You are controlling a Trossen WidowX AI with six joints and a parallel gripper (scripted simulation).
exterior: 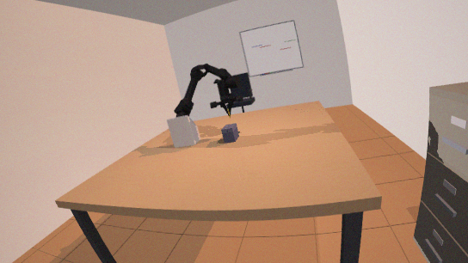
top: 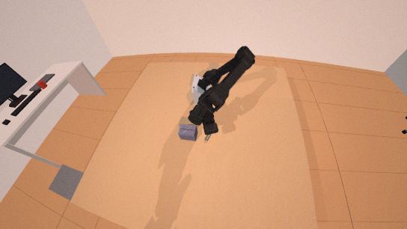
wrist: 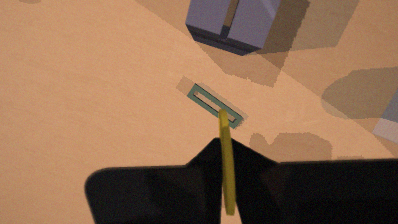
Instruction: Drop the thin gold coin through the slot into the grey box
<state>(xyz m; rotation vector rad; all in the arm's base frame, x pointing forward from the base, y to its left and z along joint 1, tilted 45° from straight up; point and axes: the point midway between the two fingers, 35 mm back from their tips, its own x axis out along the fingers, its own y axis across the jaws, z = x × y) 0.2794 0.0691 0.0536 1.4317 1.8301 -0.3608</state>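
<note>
Above the holder (wrist: 212,101), the coin (wrist: 226,160) is gripped edge-on in the hand (wrist: 227,172), lifted out. Pick-up is done. Left: carrying to the box (wrist: 231,22) just beyond the holder, slot alignment, release.

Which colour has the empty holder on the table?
Dark green, or teal; the holder shows best in the wrist view.

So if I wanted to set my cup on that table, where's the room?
The near half of the table, this side of the grey box, looks free. It's crowded at the far end: box, green holder, white block, and the hand gripping the coin.
</note>
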